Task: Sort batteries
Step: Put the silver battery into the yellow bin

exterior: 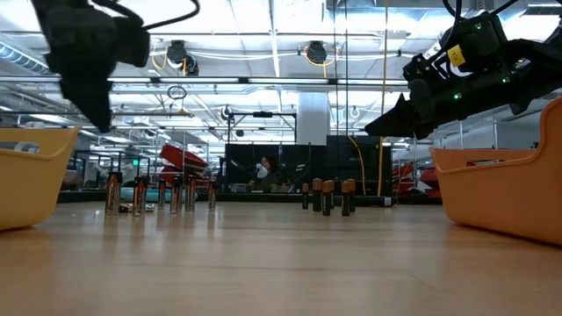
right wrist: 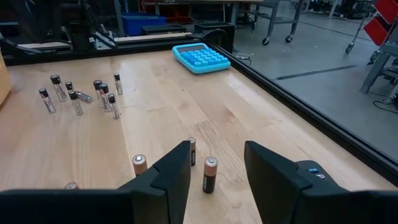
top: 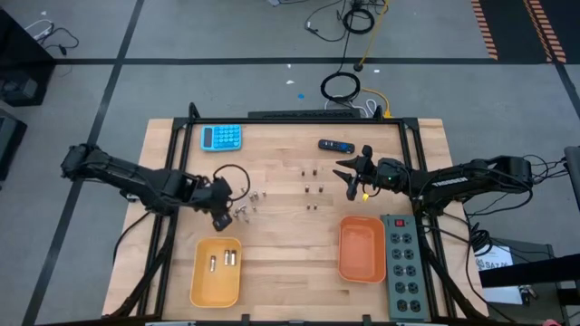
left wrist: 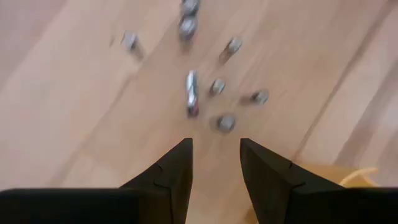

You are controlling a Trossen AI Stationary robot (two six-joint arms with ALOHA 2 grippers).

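1. Hovering with my left gripper (left wrist: 214, 163) just above the silver cluster (top: 246, 206), my jaws stand apart and hold nothing. Most of these batteries are upright and sit close together, with one lying flat (left wrist: 191, 93) among them. If I come down between them carelessly, I judge a finger could tip a neighbour and set several rolling across the tabletop (top: 290, 272).

2. My right gripper (right wrist: 216, 171) is likewise parted and empty, held above the darker batteries (top: 312, 188) near the middle. One stands beyond and below my fingers (right wrist: 209, 175) with others just beside it. Closing on it off-centre could knock it over or pinch two at once, which would spoil the sort.

3. The yellow tray (top: 216, 272) already holds a few batteries (top: 227, 259); the orange tray (top: 362, 249) looks bare. Mixing up the two would be the costliest slip, since the kinds differ mainly in size and shade.

4. A toppled cell could roll towards the tabletop's edge or under the power strip (top: 402, 267). I cannot say how level the surface is.

5. Farther out sit a calculator (top: 222, 137) and a black gadget (top: 335, 145), both well apart from my work and unlikely to interfere. My arms are far enough apart that I see little risk of them meeting.
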